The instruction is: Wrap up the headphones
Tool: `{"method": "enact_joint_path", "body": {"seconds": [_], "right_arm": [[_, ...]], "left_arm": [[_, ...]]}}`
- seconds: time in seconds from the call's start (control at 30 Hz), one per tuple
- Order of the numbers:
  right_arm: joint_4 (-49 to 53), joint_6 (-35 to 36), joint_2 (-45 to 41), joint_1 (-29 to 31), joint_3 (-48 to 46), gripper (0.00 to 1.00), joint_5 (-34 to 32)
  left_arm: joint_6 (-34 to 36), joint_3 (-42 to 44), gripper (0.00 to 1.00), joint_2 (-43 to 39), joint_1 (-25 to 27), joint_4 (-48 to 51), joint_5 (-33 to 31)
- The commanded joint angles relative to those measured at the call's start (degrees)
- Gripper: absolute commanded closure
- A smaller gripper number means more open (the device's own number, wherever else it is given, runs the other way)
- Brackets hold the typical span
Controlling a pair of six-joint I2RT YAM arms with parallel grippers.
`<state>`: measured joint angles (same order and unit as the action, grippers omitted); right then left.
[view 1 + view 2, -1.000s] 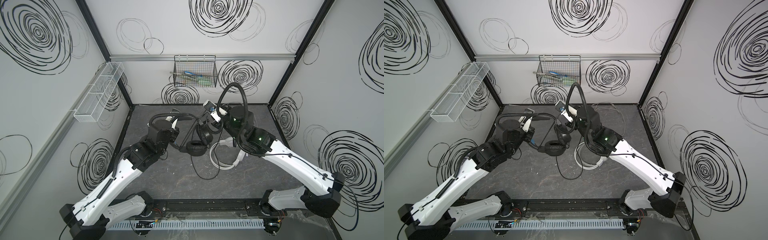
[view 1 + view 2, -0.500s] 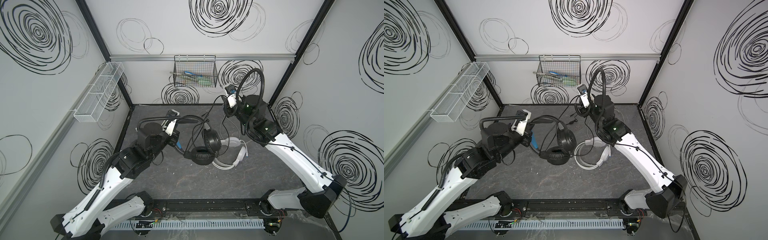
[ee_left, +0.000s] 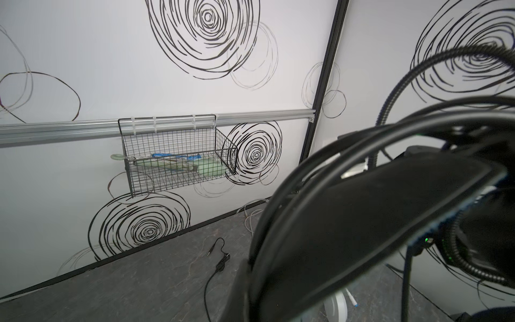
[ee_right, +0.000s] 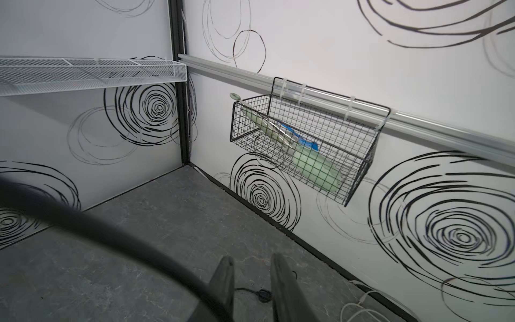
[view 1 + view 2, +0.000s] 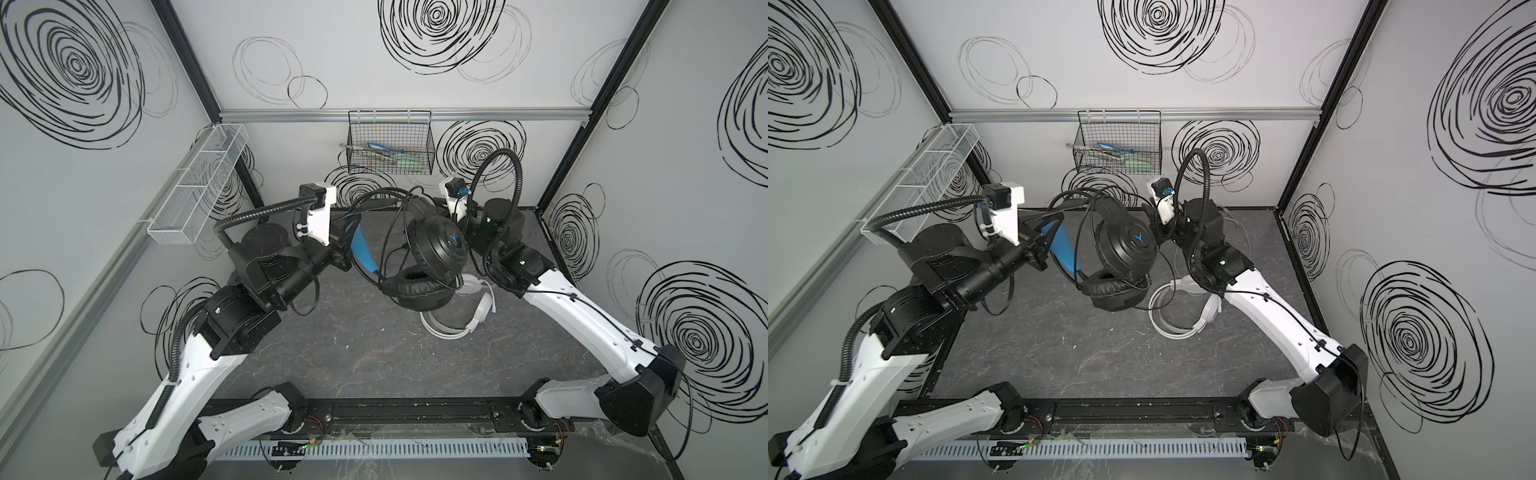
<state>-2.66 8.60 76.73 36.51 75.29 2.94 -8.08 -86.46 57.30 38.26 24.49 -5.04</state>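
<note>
The black headphones (image 5: 436, 249) hang in the air over the middle of the table, one ear cup above the other, in both top views. My left gripper (image 5: 347, 249) is shut on their headband (image 3: 362, 217), whose blue inner side (image 5: 1065, 245) faces right, toward the ear cups. Their thin black cable (image 5: 390, 199) loops over the band, and its plug end (image 3: 220, 259) lies on the floor. My right gripper (image 4: 252, 278) stands open just right of the upper ear cup, with only floor between its fingers (image 4: 281, 281). The white headphones (image 5: 453, 328) lie on the table under the right arm.
A black wire basket (image 5: 390, 151) with tools hangs on the back wall. On the left wall sits a white mesh tray (image 5: 199, 187). Loose white cable (image 4: 359, 309) lies along the back right floor. The arms' base rail (image 5: 374, 419) runs along the front.
My left arm has lifted the black headphones higher. The right gripper swung away to the back right, then came back beside the upper ear cup.
</note>
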Motion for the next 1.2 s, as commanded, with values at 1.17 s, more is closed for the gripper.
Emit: {"method": "enact_joint_path", "body": {"seconds": [1.17], "right_arm": [[0.5, -5.7, 2.6, 11.9, -12.5, 0.95, 12.1]], "left_arm": [[-20.8, -29.0, 1.0, 16.6, -4.9, -4.2, -28.9]]}}
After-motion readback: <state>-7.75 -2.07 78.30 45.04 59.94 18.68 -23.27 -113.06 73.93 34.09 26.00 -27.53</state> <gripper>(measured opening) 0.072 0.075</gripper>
